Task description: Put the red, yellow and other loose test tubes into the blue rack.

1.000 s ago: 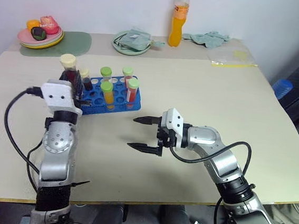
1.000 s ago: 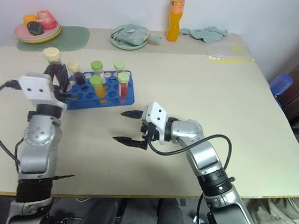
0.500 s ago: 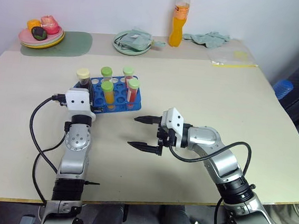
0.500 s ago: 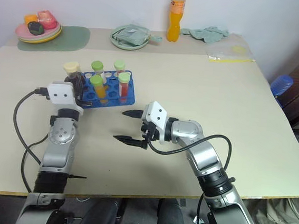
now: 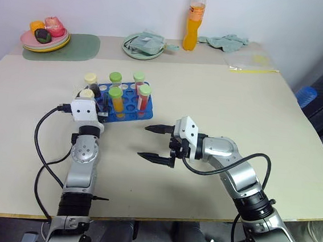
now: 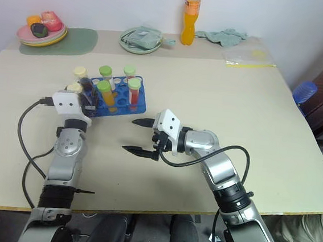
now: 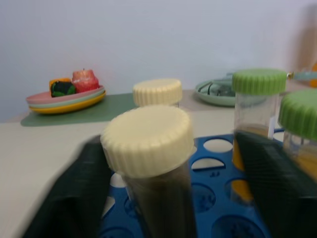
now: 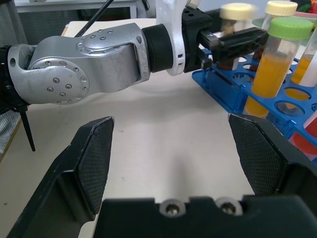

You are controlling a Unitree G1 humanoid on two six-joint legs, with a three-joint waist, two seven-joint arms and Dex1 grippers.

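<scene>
Since the earlier frame, the left gripper [image 7: 163, 198] has lowered the cream-capped tube [image 7: 151, 148] into the rack [image 5: 129, 107] and is now standing spread around it. The tan table [image 5: 221, 98] is meeting a white wall. The right gripper [image 5: 151, 143] is hovering spread, pointing left, near the rack.

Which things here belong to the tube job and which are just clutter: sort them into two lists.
Job: blue rack; cream-capped dark tube between the open left gripper fingers; green-capped yellow tube; green-capped red tube.

Clutter: orange drink bottle; fruit plate; green dish; cloth.
</scene>
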